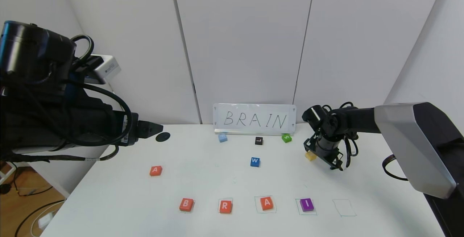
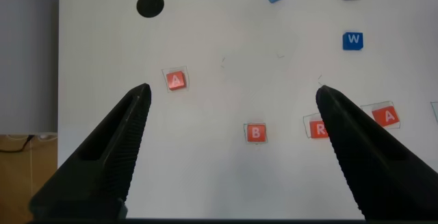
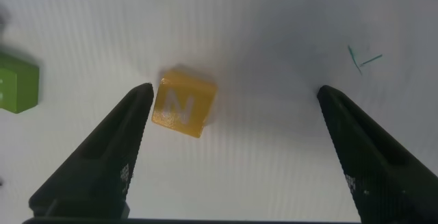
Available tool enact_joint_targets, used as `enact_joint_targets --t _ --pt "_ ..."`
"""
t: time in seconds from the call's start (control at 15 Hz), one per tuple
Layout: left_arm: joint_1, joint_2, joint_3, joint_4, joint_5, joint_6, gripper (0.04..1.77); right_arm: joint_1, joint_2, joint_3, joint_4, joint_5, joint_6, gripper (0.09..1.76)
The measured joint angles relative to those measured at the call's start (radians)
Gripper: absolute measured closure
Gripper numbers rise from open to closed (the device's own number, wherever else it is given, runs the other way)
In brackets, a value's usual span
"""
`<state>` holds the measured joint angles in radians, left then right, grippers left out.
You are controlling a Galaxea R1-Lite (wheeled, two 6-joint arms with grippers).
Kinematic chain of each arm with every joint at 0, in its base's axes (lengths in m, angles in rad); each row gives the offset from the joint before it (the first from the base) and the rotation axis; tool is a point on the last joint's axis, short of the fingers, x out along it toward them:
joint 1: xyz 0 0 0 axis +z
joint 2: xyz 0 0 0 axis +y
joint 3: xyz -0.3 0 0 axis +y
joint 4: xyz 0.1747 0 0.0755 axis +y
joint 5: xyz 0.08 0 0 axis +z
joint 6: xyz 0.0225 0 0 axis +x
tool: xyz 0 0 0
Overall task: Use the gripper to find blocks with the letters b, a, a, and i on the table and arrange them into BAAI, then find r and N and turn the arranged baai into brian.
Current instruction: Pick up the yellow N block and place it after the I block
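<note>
Right tool [image 1: 323, 156] is down at the far right of the counter [image 1: 119, 200], fingers spread wide, nothing gripped. Yellow N block [image 1: 310, 156] sits on the counter between its fingers, hard up against one finger [image 3: 116, 148] and well clear of the other; whether it actually touches that finger I can't tell. N sits slightly skewed to the fingers. Green S block [image 1: 286, 138] is just outside the tool, on the far side of that same finger, towards the BRAIN sign [image 1: 254, 119].

Left tool [image 2: 233, 128] hangs high over the left edge of the counter, fingers fully apart, holding nothing. Below it, seen between its fingers: B [image 2: 256, 133] roughly central, spare A [image 2: 176, 81] close to one finger, R [image 2: 318, 129] partly hidden by the other finger.

Row at the near edge, well in front of the right tool: B [image 1: 186, 204], R [image 1: 225, 206], A [image 1: 267, 203], I [image 1: 306, 204], each in or on a pen-drawn square. One more drawn square [image 1: 344, 207] beyond I has no block in it. Second A [image 1: 156, 170] lies apart, nearer the left tool.

Blue W [image 1: 255, 162], black L [image 1: 258, 141] and a light-blue block [image 1: 222, 137] sit between the two tools, towards the sign.
</note>
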<state>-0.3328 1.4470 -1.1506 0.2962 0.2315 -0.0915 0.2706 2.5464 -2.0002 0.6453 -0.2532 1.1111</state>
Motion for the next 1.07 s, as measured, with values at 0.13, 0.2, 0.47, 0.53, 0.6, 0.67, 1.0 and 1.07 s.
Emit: enact_joint_targets --t 0.13,0.2,0.47,0.53,0.6,0.67,1.0,1.07 --pt "0.000 -0.001 0.000 0.000 0.000 0.000 0.09 -0.003 -0.002 0.000 0.010 0.000 0.014 0.14" --pt "0.000 -0.001 0.000 0.000 0.000 0.000 0.09 -0.004 -0.003 0.000 0.012 0.000 0.016 0.14" --pt "0.000 -0.004 0.000 0.000 0.000 0.000 0.09 -0.004 -0.003 0.000 0.015 -0.002 0.034 0.14" --pt "0.000 -0.005 0.000 0.000 0.000 0.000 0.09 -0.003 -0.003 0.000 0.015 -0.001 0.034 0.14" --pt "0.000 -0.005 0.000 0.000 0.000 0.000 0.09 -0.002 -0.003 0.000 0.015 -0.001 0.033 0.14" --pt "0.000 -0.006 0.000 0.000 0.000 0.000 0.09 -0.001 -0.003 0.000 0.015 -0.002 0.033 0.14" --pt "0.000 -0.008 0.000 0.000 0.000 0.000 0.09 0.003 -0.003 0.000 0.019 -0.001 0.032 0.57" --pt "0.000 -0.008 0.000 -0.001 0.000 0.000 0.09 0.003 -0.003 0.000 0.019 -0.001 0.032 0.71"
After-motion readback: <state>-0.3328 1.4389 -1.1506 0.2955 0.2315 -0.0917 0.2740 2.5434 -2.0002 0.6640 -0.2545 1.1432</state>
